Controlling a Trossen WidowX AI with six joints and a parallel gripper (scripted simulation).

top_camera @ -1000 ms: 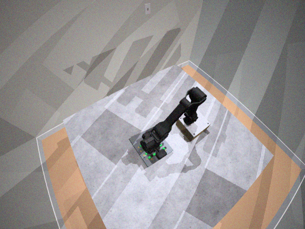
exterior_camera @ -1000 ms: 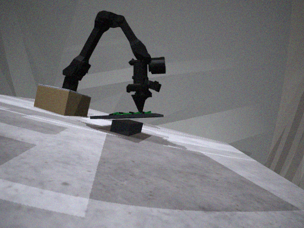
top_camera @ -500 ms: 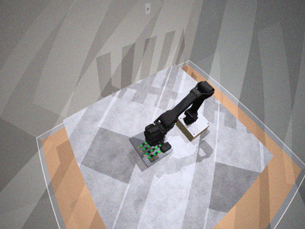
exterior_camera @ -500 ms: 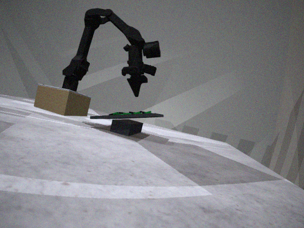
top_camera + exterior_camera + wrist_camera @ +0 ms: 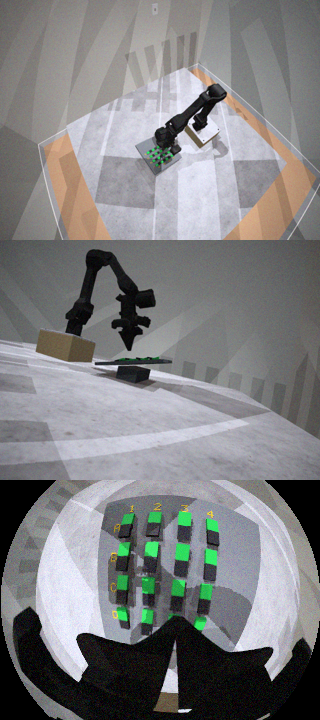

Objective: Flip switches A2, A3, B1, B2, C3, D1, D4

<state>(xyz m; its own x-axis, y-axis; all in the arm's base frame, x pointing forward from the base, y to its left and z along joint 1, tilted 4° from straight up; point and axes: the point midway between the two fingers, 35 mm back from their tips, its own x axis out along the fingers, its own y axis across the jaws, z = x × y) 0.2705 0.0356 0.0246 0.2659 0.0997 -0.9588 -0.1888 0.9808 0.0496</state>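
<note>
Four rows of switches (image 5: 182, 553) top the panel (image 5: 144, 145) (image 5: 103, 363) (image 5: 240, 545); the shut, empty pincer (image 5: 165, 152) (image 5: 129, 350) (image 5: 177, 625) hovers above, perhaps near row D.

Wall outlet or switch plate (image 5: 155, 9), small, pale, dark mark at centre; high on grey wall (image 5: 108, 33) (image 5: 232, 286). Barred shadows across wall. Orange-tan floor (image 5: 297, 173) shows past pale, mottled worktop (image 5: 124, 129) (image 5: 129, 420). Worktop crossed by light bands, darker patches.
</note>
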